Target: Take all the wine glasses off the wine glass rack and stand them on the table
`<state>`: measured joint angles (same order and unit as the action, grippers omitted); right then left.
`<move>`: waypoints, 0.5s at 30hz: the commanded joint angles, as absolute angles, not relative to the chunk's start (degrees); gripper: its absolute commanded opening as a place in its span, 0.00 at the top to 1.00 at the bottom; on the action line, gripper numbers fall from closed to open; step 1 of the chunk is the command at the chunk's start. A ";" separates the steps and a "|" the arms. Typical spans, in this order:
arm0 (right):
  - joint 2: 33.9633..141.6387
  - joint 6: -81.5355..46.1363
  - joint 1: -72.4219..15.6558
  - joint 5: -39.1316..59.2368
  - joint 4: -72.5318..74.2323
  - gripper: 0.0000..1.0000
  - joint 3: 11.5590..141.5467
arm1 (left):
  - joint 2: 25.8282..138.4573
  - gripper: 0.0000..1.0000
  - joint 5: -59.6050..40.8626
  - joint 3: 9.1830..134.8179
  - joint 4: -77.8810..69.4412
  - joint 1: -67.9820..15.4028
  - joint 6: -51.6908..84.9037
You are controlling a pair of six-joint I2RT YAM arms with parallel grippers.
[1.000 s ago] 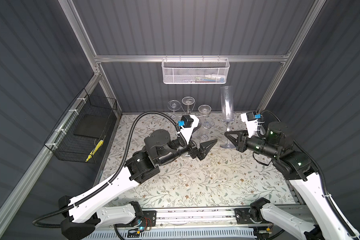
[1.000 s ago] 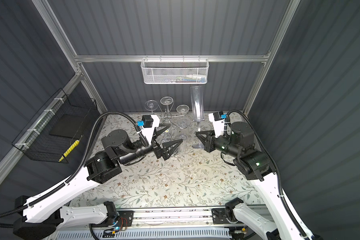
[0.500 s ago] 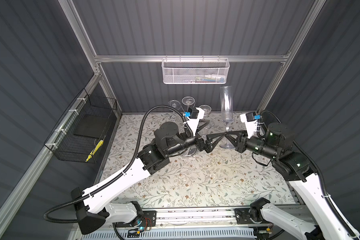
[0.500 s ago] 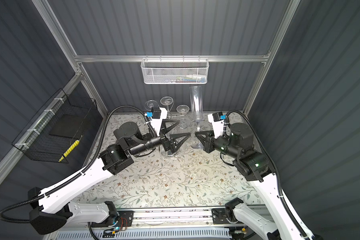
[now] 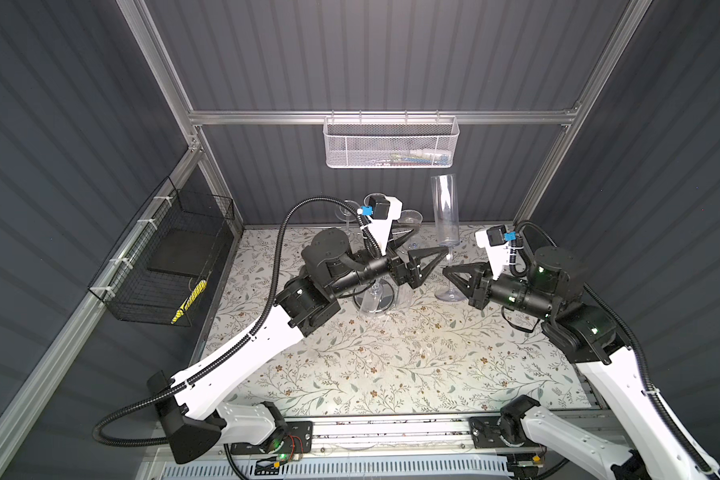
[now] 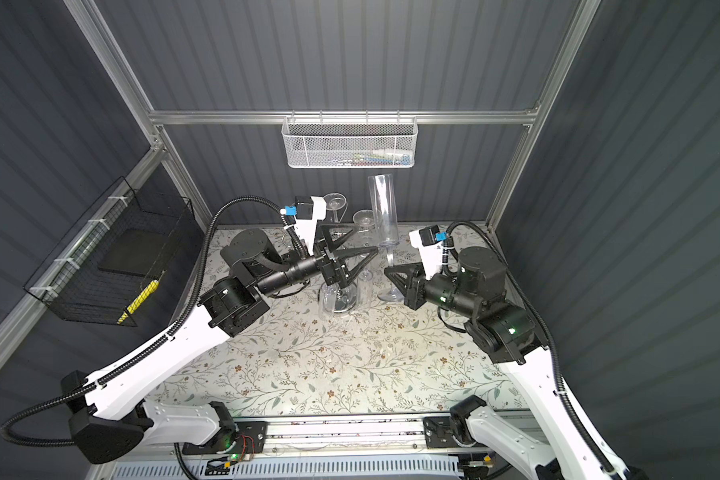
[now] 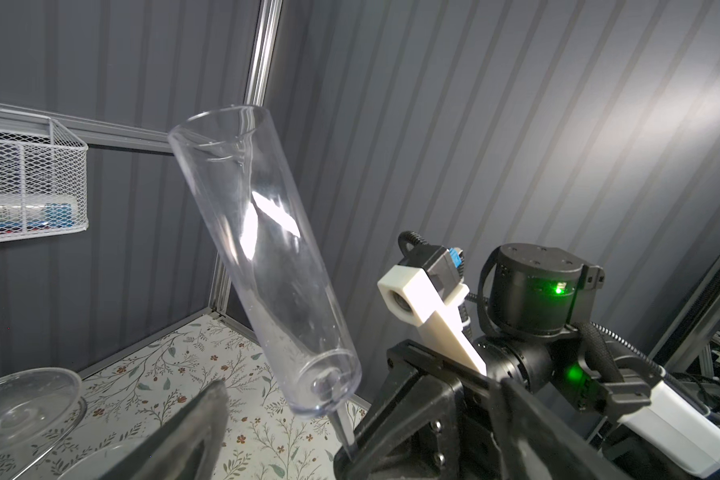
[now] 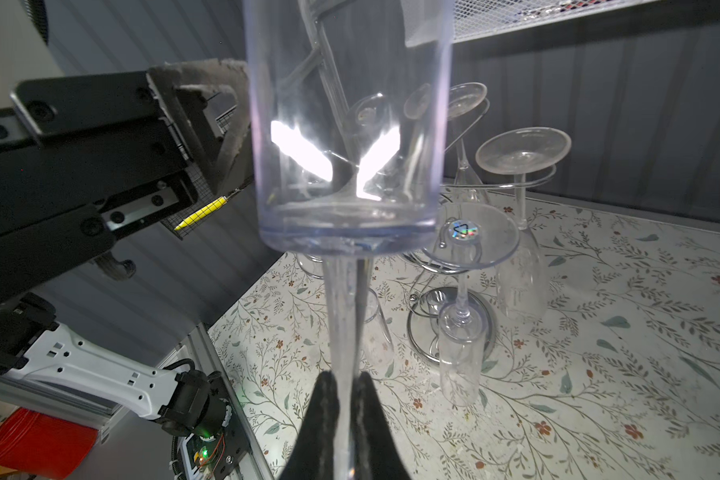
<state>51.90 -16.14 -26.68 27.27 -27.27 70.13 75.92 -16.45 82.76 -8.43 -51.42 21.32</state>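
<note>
The left arm has swung in over the wine glass rack [image 8: 429, 301], and the left gripper [image 6: 364, 238] now gapes wide just beside the wine glass [image 5: 445, 212]. That tall flute is held upright above the tabletop [image 5: 391, 365], off the rack, with the right gripper [image 8: 344, 378] pinching its stem. Other glasses [image 8: 520, 153] hang upside down on the rack.

— The wine glass [image 8: 346, 124]? Clear, smooth and glossy. Glass or plastic, I can't tell.
— The wine glass rack [image 8: 429, 299] is polished chrome wire with a mirror-bright base.
— The table [image 5: 391, 365] cover looks matt, with a floral print.
— The right tool [image 8: 345, 380] is matt black plastic. The white mesh basket [image 5: 391, 149] looks like painted metal.
</note>
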 commanded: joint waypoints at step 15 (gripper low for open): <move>47.55 -7.88 -32.04 33.99 -20.29 1.00 63.46 | 80.24 0.10 -22.52 85.33 -15.32 -48.64 31.71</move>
